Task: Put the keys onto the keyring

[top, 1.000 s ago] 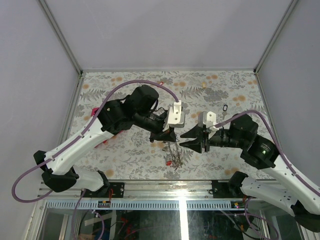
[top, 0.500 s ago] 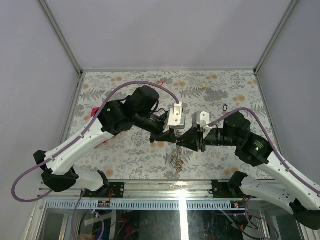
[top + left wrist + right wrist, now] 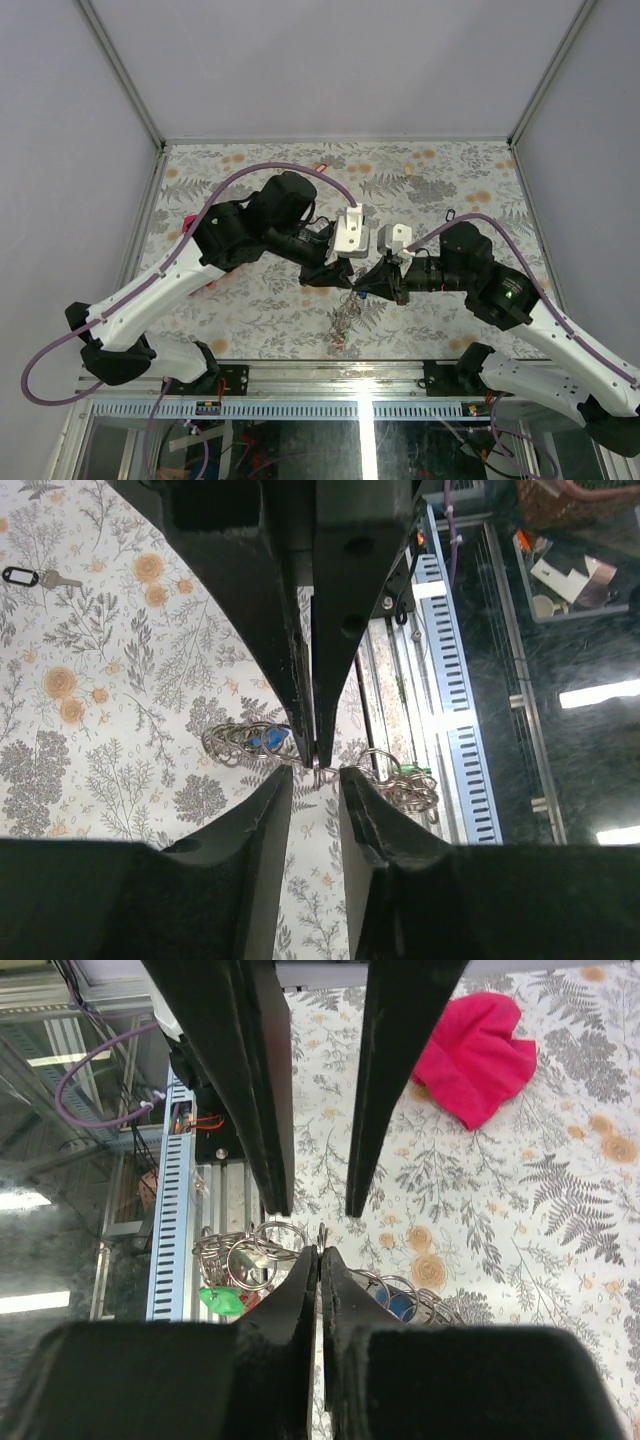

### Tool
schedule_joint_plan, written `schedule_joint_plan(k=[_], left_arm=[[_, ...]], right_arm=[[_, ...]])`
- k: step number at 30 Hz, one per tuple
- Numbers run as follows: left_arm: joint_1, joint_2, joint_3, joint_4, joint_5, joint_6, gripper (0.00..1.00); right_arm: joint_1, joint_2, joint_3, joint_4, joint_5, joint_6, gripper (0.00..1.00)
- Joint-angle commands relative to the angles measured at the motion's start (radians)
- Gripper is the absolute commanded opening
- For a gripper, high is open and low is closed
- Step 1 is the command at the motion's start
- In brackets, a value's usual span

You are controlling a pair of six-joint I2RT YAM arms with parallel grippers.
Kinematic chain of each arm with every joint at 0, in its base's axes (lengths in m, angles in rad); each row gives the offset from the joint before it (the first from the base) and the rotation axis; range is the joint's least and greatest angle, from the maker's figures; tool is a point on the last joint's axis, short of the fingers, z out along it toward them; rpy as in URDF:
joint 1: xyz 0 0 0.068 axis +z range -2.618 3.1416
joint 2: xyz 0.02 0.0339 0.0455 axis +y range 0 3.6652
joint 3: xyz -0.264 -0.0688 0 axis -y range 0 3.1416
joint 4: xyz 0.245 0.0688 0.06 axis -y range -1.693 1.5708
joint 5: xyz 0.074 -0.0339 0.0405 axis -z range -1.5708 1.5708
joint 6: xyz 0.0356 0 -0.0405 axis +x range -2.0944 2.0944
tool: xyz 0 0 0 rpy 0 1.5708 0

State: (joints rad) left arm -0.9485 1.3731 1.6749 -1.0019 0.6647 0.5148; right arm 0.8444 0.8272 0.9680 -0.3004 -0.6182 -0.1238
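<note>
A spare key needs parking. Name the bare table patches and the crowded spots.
Free: the table's far-left corner beyond the left arm; the near-right strip beside the front rail. Crowded: the centre, where left gripper and right gripper meet at the keyring.

The flat table (image 3: 250, 310), printed with grey ferns and orange flowers, carries 4 loose things: a crumpled magenta cloth (image 3: 475, 1055) at left (half hidden from above), a black-tagged silver key (image 3: 449, 214) upper right, and a small red tag (image 3: 322, 166) and a cream tag (image 3: 408, 170) along the top edge.
</note>
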Motion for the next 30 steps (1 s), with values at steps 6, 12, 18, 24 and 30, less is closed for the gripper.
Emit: schedule_joint_plan(k=[6,12,18,24,30], left_arm=[[0.072,-0.107,-0.127,0.291,0.063,-0.146,0.45],[0.226,-0.151,-0.312,0.613,0.059,-0.376,0.58],[0.39,0.002,-0.353,0.765,-0.02,-0.553,0.66],[0.482,0.23,-0.31,0.814,-0.204,-0.626,0.6],[0.534,0.474,-0.167,0.797,-0.4,-0.606,0.62]], right_arm=[[0.006,-0.129,-0.025,0.053,0.112,0.003,0.0],[0.006,-0.153,0.002,-0.027,0.246,0.069,0.0],[0.006,-0.116,0.065,-0.148,0.351,0.098,0.0],[0.006,-0.138,0.008,-0.077,0.381,0.087,0.0],[0.006,-0.16,-0.044,-0.003,0.415,0.111,0.01]])
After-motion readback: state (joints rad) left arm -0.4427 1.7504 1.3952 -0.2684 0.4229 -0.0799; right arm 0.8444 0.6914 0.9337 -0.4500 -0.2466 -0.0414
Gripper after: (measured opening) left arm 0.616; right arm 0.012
